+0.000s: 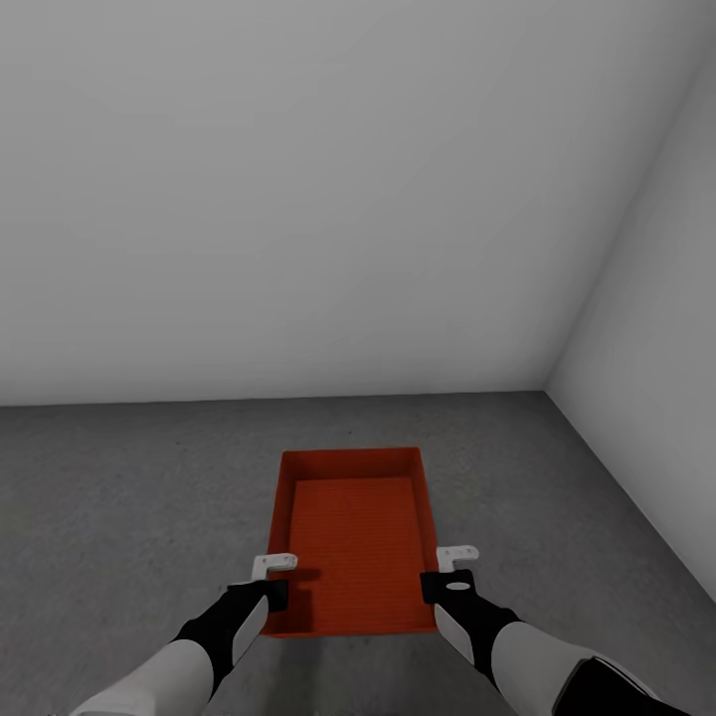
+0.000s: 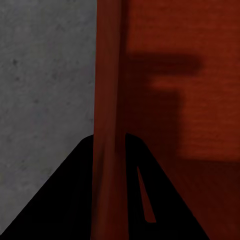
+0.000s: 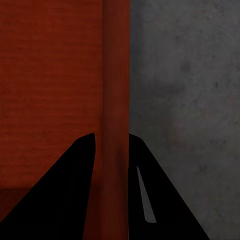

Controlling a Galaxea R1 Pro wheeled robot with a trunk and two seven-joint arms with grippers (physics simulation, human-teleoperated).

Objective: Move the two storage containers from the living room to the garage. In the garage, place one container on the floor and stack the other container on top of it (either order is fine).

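Nearest to me, in the head view, my two arms reach forward and down, and between them is one orange-red storage container [image 1: 356, 537], open on top, with its long side going away from me. My left gripper [image 1: 267, 587] is at the left long wall of the container, near the corner closest to me, and my right gripper [image 1: 449, 582] is at the right long wall, at about the same place. In the left wrist view the wall of the container [image 2: 110, 100] runs straight between my two dark fingers [image 2: 60, 200], one finger outside over the floor [image 2: 45, 75] and one inside over the ribbed bottom, so these jaws are closed on the wall. In the right wrist view it is the same: the wall [image 3: 116, 100] passes between the fingers [image 3: 55, 195], and the jaws hold it with the floor [image 3: 185, 90] on the outer side. I cannot tell if the container touches the floor or hangs a little over it. Farther away the dark grey speckled floor [image 1: 139, 477] continues to a plain white-grey wall [image 1: 298, 199], which meets a second wall [image 1: 656, 398] at a corner on the right.
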